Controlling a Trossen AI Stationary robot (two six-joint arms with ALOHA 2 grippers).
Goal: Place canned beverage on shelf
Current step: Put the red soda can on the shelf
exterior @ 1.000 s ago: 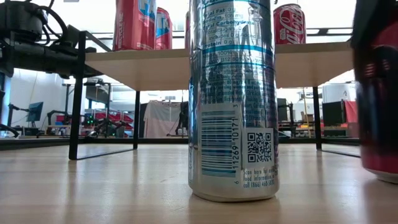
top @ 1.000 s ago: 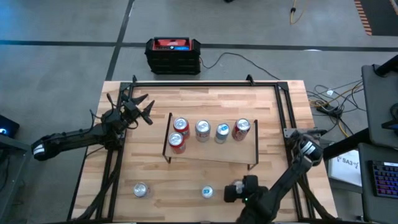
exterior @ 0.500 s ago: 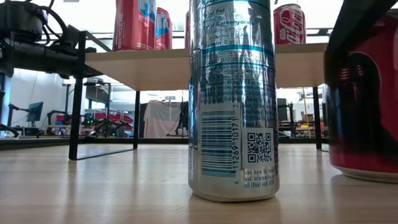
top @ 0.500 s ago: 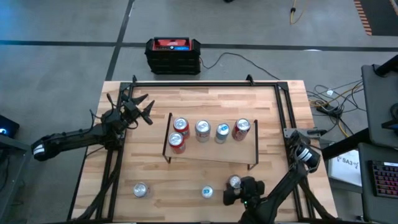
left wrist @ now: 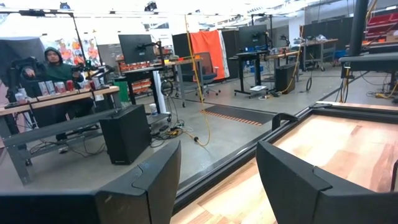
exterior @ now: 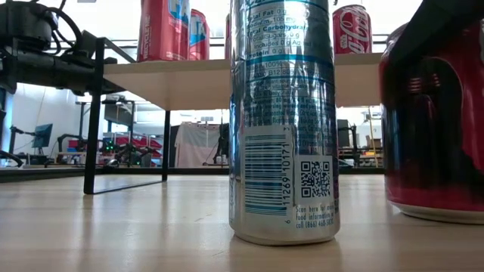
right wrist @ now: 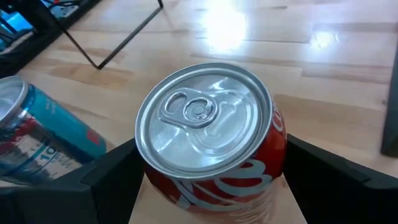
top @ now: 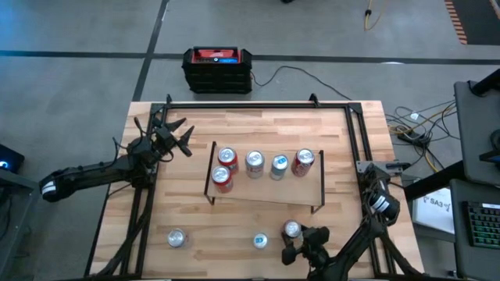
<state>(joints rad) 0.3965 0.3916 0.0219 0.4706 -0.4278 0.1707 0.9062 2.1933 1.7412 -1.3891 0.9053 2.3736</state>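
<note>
The right gripper [right wrist: 208, 180] has its two fingers around a red can [right wrist: 214, 140] on the table [top: 344, 156], in front of the shelf [top: 266, 190]. Five cans stand on the shelf and three on the table. The left gripper [top: 173, 129] waits spread open left of the shelf.

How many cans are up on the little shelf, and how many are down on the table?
On the shelf: 5 cans
On the table: 3 cans, counting the red can in the right gripper
Total: 8 cans
</note>
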